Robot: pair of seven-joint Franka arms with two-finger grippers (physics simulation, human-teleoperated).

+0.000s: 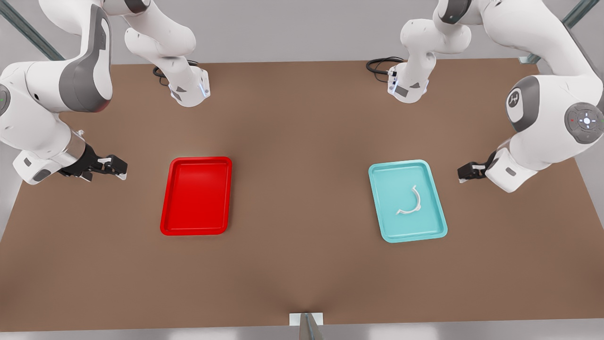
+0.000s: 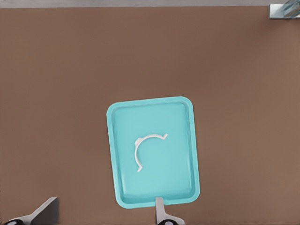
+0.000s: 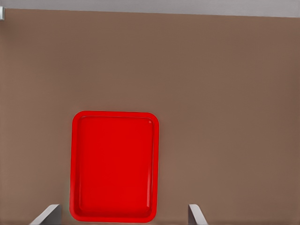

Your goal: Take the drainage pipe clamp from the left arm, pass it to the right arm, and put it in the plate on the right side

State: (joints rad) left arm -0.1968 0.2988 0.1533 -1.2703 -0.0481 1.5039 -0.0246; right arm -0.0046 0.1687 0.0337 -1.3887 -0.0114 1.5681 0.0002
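Observation:
The drainage pipe clamp [image 1: 411, 202], a thin white half-ring, lies loose inside the teal tray [image 1: 387, 226] at the front view's right. My left gripper [image 1: 465, 172] hovers just beyond that tray's outer side, open and holding nothing. In the left wrist view the clamp [image 2: 146, 149] rests mid-tray [image 2: 117, 187], ahead of my left gripper [image 2: 104, 213]. The red plate [image 1: 196, 231] sits at the front view's left with nothing in it. My right gripper [image 1: 120, 167] hangs open beside its outer side. The right wrist view has the plate [image 3: 75, 164] ahead of the right gripper [image 3: 122, 215].
Both trays lie on a brown table [image 1: 302, 189], with a wide bare stretch between them. The two arm bases [image 1: 188, 87] [image 1: 408, 87] stand at the far edge. A small metal bracket [image 1: 306, 321] sits at the near edge's middle.

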